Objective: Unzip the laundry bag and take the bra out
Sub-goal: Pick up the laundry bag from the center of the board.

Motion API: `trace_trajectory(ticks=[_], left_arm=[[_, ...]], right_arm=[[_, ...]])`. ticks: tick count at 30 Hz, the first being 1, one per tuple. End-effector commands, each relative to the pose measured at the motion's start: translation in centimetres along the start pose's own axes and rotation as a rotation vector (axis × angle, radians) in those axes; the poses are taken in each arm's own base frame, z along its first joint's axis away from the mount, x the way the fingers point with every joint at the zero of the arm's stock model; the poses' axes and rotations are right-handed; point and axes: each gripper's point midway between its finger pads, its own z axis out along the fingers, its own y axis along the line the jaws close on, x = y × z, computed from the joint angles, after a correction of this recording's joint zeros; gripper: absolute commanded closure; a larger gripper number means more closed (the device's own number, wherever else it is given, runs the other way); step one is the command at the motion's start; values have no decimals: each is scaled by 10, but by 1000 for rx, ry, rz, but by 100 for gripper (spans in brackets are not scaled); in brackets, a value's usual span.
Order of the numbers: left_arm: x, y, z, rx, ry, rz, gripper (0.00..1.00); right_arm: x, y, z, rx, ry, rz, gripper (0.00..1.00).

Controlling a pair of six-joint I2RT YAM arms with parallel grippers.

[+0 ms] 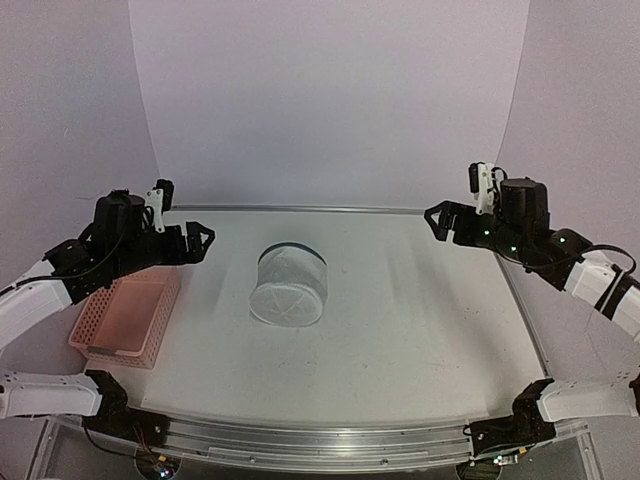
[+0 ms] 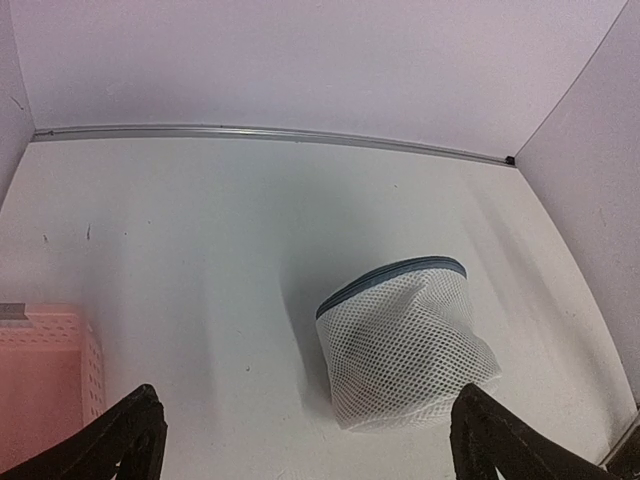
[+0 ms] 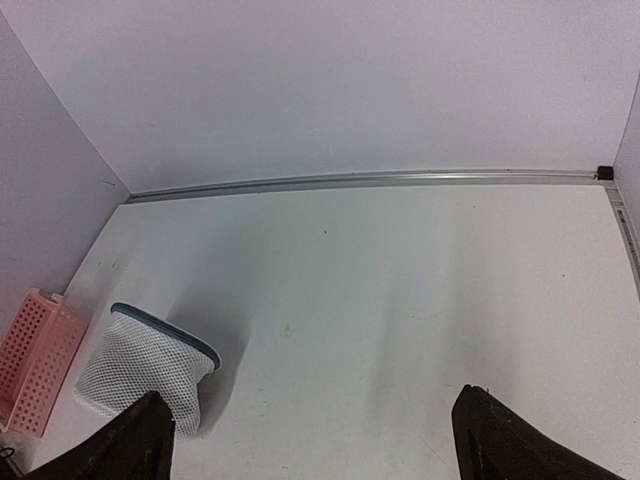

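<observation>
Top external view: the bag (image 1: 288,287) lies mid-desk (image 1: 420,330), with one round mesh end turned toward the arms and its dark rim on the far side. What is inside cannot be made out through the mesh. The pink basket (image 1: 125,320) sits well left of it, at the desk's left edge. Both hands hang apart from the bag: the left hand (image 1: 203,241) by the basket's far end, the right hand (image 1: 434,222) far right. In the wrist views, the left fingers (image 2: 130,435) and right fingers (image 3: 510,440) are spread wide, gripping nothing.

White table (image 1: 420,330), laundry bag (image 1: 288,287), pink basket (image 1: 125,322)
</observation>
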Motion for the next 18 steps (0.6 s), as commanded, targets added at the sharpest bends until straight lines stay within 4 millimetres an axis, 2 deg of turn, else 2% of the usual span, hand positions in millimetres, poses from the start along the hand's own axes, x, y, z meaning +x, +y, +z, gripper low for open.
trace_trajectory(ticks=[1,10,18], left_arm=[[-13,-7,-7,37,-64,-27,0],[-12,-2,-17,26,-84,-53,0],[-14,6,-28,-3,-99,-51,0]], right_arm=[[-16,19,2,-75,-28,9,2],[-21,59,20,-257,59,79,2],[-4,83,54,-340,182,308,6]])
